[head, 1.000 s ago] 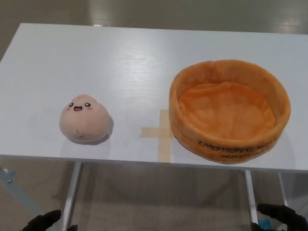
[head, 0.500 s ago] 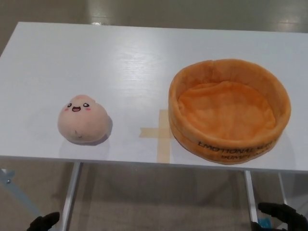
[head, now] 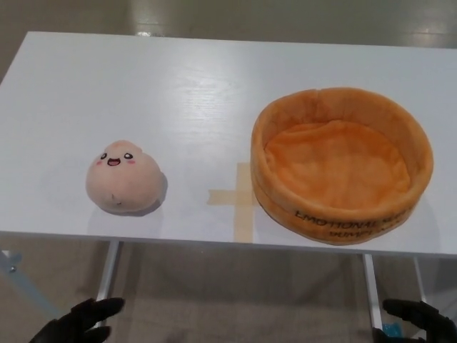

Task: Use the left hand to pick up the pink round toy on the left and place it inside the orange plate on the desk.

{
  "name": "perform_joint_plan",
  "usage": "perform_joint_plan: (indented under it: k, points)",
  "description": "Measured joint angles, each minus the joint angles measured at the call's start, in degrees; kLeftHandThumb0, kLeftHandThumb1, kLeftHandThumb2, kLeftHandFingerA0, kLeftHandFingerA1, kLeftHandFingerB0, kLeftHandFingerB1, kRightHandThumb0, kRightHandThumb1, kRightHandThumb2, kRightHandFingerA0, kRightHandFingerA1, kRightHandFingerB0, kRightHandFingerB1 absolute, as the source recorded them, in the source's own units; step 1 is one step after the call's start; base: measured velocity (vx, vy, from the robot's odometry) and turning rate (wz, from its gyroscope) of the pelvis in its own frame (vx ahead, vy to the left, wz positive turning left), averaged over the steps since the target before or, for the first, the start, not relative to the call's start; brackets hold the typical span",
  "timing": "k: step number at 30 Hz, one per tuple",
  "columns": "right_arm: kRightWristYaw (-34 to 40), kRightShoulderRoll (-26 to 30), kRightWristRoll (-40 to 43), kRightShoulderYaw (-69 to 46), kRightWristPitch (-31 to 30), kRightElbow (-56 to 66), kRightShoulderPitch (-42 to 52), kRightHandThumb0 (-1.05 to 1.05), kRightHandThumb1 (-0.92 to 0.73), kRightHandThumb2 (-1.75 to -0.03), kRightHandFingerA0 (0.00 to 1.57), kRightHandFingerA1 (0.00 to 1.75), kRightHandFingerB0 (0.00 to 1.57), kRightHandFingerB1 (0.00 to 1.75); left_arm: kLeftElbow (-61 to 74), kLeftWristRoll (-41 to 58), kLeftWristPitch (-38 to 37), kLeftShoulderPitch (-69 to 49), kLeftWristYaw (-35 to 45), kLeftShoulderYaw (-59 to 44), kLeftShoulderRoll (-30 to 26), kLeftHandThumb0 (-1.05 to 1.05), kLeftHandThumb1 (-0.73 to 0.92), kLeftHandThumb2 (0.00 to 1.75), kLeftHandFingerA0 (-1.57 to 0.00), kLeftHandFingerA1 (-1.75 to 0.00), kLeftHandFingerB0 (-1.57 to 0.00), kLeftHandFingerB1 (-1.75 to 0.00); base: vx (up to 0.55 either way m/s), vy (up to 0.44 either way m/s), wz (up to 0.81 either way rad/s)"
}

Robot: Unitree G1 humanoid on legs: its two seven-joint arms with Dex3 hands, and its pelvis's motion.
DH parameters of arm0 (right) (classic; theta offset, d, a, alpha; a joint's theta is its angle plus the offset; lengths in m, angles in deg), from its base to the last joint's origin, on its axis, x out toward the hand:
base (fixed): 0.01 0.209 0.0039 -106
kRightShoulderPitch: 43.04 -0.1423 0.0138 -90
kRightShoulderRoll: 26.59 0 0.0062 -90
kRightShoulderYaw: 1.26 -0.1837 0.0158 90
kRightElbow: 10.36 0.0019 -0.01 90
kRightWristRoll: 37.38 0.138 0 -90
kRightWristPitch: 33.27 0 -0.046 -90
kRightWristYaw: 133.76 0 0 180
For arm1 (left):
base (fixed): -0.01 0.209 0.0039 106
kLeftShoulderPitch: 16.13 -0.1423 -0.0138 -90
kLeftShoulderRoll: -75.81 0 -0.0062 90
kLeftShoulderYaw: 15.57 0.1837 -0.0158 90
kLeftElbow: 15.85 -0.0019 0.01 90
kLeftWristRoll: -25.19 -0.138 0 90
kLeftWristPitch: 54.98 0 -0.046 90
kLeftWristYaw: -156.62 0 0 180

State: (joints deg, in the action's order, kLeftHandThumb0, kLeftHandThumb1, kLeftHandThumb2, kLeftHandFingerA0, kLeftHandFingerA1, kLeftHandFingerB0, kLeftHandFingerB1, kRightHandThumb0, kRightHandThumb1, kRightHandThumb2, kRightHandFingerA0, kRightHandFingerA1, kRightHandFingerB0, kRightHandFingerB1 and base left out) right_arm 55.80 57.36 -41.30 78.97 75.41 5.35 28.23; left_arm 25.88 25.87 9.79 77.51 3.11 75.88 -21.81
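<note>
Pink round toy (head: 122, 177): soft plush, peach-pink, rounded blob with a small peak on top. Stitched face near the top: two dark eyes, open red mouth, pink cheek spots. Small dark mark low on its front. It sits upright on the left part of the white desk (head: 178, 93), near the front edge, untouched.

Tan tape cross (head: 239, 198) is stuck flat on the desk between the toy and the orange plate (head: 341, 163). The cross's right arm runs to the plate's base.

The plate is plush too: round, with thick padded walls, a wrinkled fabric floor, and black lettering on the front wall, only partly readable. It is empty and well apart from the toy.

The desk top is smooth and matte, on pale metal legs (head: 107, 282).

Left hand (head: 78, 323): black, low at the bottom edge below the desk, fingers apart, holding nothing. Right hand (head: 418, 318): partly in view at the bottom-right corner, finger and thumb apart.
</note>
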Motion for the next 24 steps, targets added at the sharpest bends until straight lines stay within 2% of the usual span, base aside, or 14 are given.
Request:
perform_joint_plan:
  k: [3, 4, 6, 7, 12, 13, 18, 19, 22, 23, 24]
  points:
    - [0.0, 0.0, 0.0, 0.1, 0.0, 0.0, 0.0, -0.20, -0.32, -0.90, 0.56, 0.88, 0.49, 0.72, 6.9, 0.5, 0.0, -2.3, 2.0, 1.5, -0.6, -0.43, 0.40, 0.64, -0.20, -0.37, -0.26, -0.37, 0.00, 0.000, 0.00]
    - [0.0, 0.0, 0.0, 0.1, 0.0, 0.0, 0.0, -0.21, -0.32, -0.91, 0.55, 0.89, 0.49, 0.72, 9.4, 0.6, 0.0, -3.1, 2.7, 2.1, -0.8, -0.47, 0.49, 0.56, -0.25, -0.31, -0.30, -0.31, 0.00, 0.000, 0.00]
    - [0.0, 0.0, 0.0, 0.1, 0.0, 0.0, 0.0, -0.22, -0.33, -0.91, 0.55, 0.87, 0.49, 0.72, 13.5, 0.7, 0.0, -4.4, 3.8, 2.9, -1.1, -0.52, 0.50, 0.56, -0.25, -0.30, -0.28, -0.30, 0.00, 0.000, 0.00]
    - [0.0, 0.0, 0.0, 0.1, 0.0, 0.0, 0.0, -0.23, -0.32, -0.92, 0.54, 0.85, 0.49, 0.72, 15.9, 0.8, 0.0, -5.1, 4.4, 3.5, -1.5, -0.29, 0.29, 0.88, -0.10, -0.52, -0.10, -0.51, 0.00, 0.000, 0.00]
    - [0.0, 0.0, 0.0, 0.1, 0.0, 0.0, -0.1, -0.22, -0.32, -0.90, 0.57, 0.89, 0.50, 0.73, 28.4, 1.8, 0.1, -8.3, 6.9, 4.9, -4.1, -0.28, 0.30, 0.88, -0.09, -0.52, -0.09, -0.50, 0.00, 0.000, 0.00]
    - [0.0, 0.0, 0.0, 0.2, 0.0, 0.0, -0.1, -0.19, -0.35, -0.84, 0.52, 0.95, 0.50, 0.73, 30.8, 2.1, 0.1, -8.8, 7.3, 5.1, -4.8, -0.28, 0.29, 0.88, -0.10, -0.52, -0.10, -0.50, 0.00, 0.000, 0.00]
    - [0.0, 0.0, 0.0, 0.3, 0.0, 0.0, -0.1, -0.18, -0.35, -0.86, 0.51, 0.97, 0.49, 0.73, 41.9, 4.0, 0.4, -11.5, 9.5, 5.3, -7.8, -0.25, 0.32, 0.88, -0.10, -0.52, -0.10, -0.50, 0.00, 0.000, 0.00]
    - [0.0, 0.0, 0.0, 0.3, 0.0, 0.0, -0.1, -0.21, -0.31, -0.91, 0.57, 0.88, 0.49, 0.72, 43.7, 4.4, 0.4, -12.1, 9.8, 5.3, -8.3, -0.44, 0.38, 0.63, -0.12, -0.37, -0.18, -0.36, 0.00, 0.000, 0.00]
    - [0.1, 0.0, 0.0, 0.3, 0.0, 0.0, -0.1, -0.20, -0.32, -0.91, 0.56, 0.88, 0.49, 0.72, 51.3, 6.5, 0.6, -14.3, 11.1, 5.2, -9.9, -0.46, 0.39, 0.63, -0.08, -0.35, -0.16, -0.35, 0.00, 0.000, 0.00]
    - [0.1, 0.0, 0.0, 0.2, 0.0, 0.0, -0.1, -0.21, -0.32, -0.91, 0.57, 0.88, 0.49, 0.72, 54.1, 7.4, 0.6, -15.1, 11.5, 5.0, -10.3, -0.38, 0.47, 0.56, -0.02, -0.23, -0.18, -0.29, 0.00, 0.000, 0.00]
    - [0.1, 0.0, 0.0, 0.2, 0.0, 0.0, -0.1, -0.19, -0.35, -0.85, 0.52, 0.94, 0.49, 0.72, 56.5, 8.2, 0.6, -15.9, 11.9, 4.7, -10.6, -0.42, 0.29, 0.65, 0.00, -0.12, -0.09, -0.33, 0.00, 0.000, 0.00]
